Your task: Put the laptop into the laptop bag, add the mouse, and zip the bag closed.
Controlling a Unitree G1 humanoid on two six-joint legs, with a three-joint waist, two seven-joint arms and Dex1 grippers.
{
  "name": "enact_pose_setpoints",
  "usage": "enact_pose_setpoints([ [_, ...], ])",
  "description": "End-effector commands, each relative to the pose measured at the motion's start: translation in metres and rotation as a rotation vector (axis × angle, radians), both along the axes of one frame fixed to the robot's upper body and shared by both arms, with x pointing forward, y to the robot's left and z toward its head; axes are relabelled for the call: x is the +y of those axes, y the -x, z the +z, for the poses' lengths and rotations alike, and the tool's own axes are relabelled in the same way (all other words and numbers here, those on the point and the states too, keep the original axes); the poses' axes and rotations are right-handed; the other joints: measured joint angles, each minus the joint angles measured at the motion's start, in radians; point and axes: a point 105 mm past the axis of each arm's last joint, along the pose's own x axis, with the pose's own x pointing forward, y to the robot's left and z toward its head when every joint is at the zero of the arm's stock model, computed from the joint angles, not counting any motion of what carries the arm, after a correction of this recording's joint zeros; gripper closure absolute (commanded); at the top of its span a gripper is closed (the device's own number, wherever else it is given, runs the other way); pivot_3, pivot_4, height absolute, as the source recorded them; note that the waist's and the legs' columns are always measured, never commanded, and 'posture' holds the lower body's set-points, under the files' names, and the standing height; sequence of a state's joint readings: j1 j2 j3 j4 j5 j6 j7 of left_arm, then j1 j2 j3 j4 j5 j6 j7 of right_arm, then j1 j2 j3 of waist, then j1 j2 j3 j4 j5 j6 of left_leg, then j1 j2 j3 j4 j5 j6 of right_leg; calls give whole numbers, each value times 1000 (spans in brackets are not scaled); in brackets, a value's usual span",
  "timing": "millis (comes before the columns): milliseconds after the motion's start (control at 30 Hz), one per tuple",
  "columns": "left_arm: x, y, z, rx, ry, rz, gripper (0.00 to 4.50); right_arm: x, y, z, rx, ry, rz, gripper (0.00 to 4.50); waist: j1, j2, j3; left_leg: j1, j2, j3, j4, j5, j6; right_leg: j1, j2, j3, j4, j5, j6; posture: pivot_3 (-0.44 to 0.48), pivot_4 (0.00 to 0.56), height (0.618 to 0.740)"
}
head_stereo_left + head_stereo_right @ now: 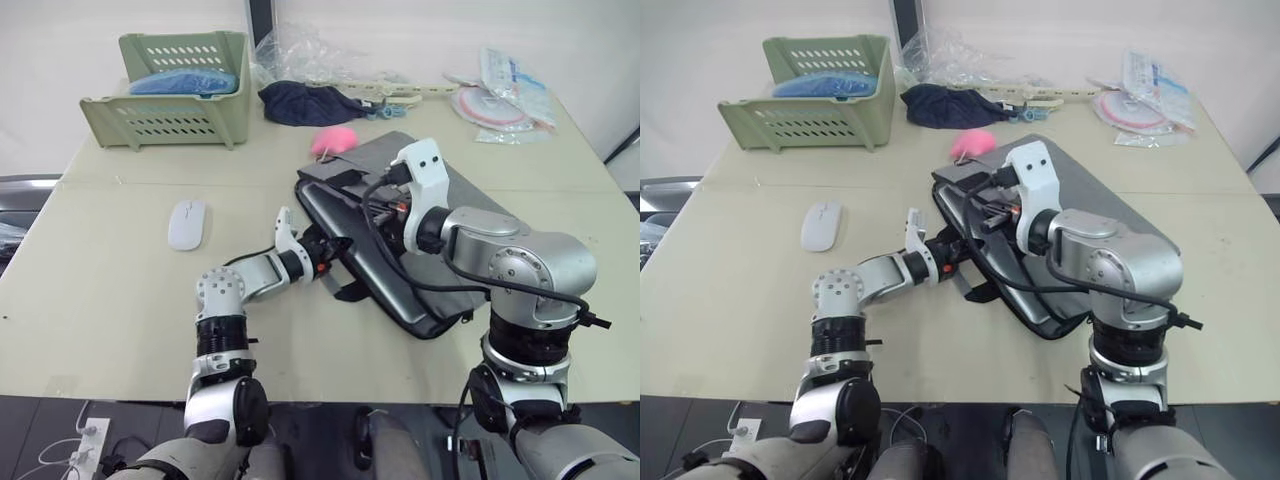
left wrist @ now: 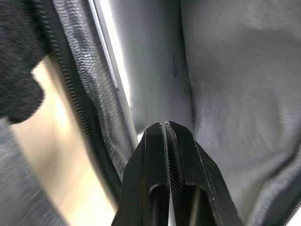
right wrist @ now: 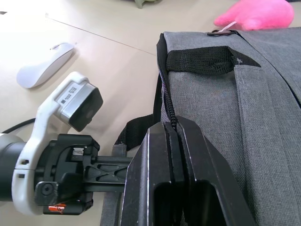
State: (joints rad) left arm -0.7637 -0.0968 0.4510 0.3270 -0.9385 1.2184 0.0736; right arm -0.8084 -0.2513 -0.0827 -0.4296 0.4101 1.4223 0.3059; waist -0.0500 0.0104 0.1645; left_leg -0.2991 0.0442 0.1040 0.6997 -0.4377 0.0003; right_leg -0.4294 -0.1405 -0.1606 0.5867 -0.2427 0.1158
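— Where is the laptop?
— Inside the laptop bag point(image 1: 440, 200), which lies flat and aslant on the table point(image 1: 90, 320). The left wrist view looks into the mouth: the laptop point(image 2: 150, 61) is a smooth silver slab between woven grey lining, a small dark mark on its lid too blurred to read, black zipper teeth running along the edge.

— And the left gripper point(image 2: 165, 129)?
— Its two black ribbed fingers are pressed together, tips inside the opening just at the laptop's edge, with nothing seen between them. From the head camera the arm reaches into the bag's near left side.

— The right gripper point(image 3: 171, 129)?
— Fingers closed at the bag's zippered rim; the line of teeth runs right into the seam between them, so it looks clamped on the edge. That view also shows coarse grey fabric, a black strap handle point(image 3: 200, 59), and a small label on the left wrist's camera housing, not legible.

— The mouse point(image 1: 187, 223)?
— Glossy white, oval, on bare table left of the bag, well apart from it.

— What else?
— A pink fluffy blob point(image 1: 333, 141) touches the bag's far corner. Beyond lie a dark navy cloth point(image 1: 300, 103), a slotted green basket point(image 1: 170, 115) with something blue inside, and clear plastic packets point(image 1: 505, 95) whose print is unreadable.
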Motion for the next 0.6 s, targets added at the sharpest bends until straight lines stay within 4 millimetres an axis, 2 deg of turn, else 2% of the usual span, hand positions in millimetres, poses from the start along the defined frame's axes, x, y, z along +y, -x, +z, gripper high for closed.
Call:
enact_pose_setpoints([
  [33, -12, 1, -4, 22, -4, -29, 4362, 10, 6, 19, -76, -17, 44, 4500, 0, 0, 0, 0, 0, 0, 0, 0, 0, 0, 0, 0, 0, 0, 0, 0, 150, 740],
  [300, -15, -4, 5, -2, 0, -33, 4362, 10, 7, 18, -78, -20, 44, 4500, 2, 0, 0, 0, 0, 0, 0, 0, 0, 0, 0, 0, 0, 0, 0, 0, 150, 740],
  [600, 10, -2, 18, -58, -43, 8, 4362, 5, 6, 14, -72, -14, 29, 4500, -4, 0, 0, 0, 0, 0, -1, 0, 0, -1, 0, 0, 0, 0, 0, 0, 150, 740],
])
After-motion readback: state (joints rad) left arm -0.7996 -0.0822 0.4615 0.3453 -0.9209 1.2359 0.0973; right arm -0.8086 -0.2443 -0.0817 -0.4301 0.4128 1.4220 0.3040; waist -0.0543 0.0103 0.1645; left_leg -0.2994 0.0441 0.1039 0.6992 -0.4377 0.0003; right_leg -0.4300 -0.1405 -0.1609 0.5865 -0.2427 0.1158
